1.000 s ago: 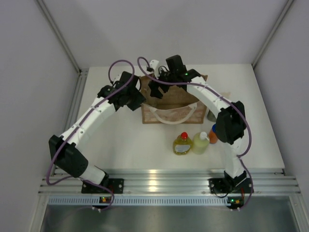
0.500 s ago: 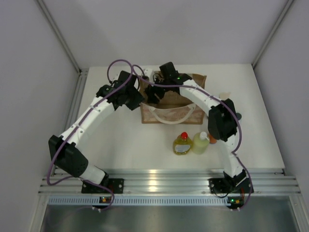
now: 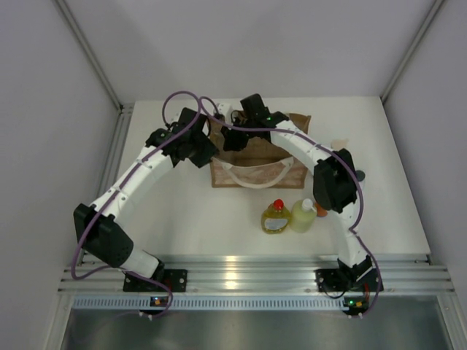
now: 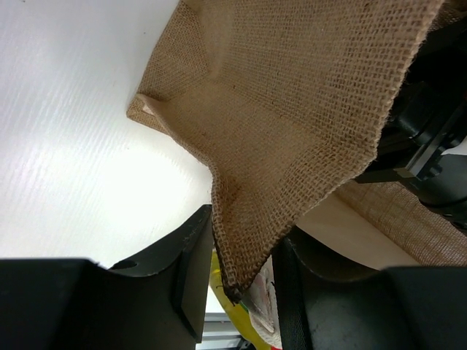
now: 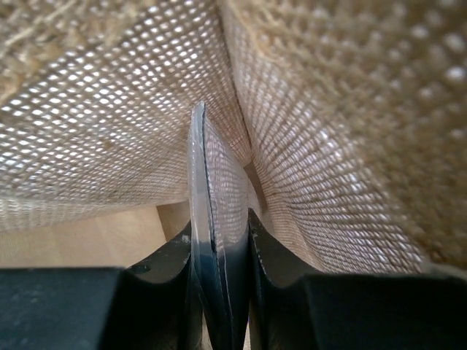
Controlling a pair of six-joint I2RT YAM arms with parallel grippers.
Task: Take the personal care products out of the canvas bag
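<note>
From above, three bottles stand close together on the white table, in the lower middle of the picture. The yellow red-capped bottle is on the left. The pale-green white-capped bottle is just beside it. The orange bottle peeks out from behind the right arm. All three are outside the bag.

Farther back, in the middle of the picture, stands the canvas bag. Its cream handle hangs down the near side. The left gripper is at the bag's left edge. The right gripper reaches down into the bag's open top. From up here you cannot see what either one holds, or what is in the bag.

The wrist cameras show that part. In the left wrist view, the two black fingers at the bottom middle pinch a corner of the bag's brown cloth. The cloth spreads away toward the upper right. A bit of something yellow shows low down by the fingers, and I cannot tell what it is.

The right wrist view looks from inside the bag, with woven walls all around. At the bottom middle the fingers are squeezed tight on the thin flat end of the silvery tube. The tube stands on its edge between the folds of cloth, inside the bag.
</note>
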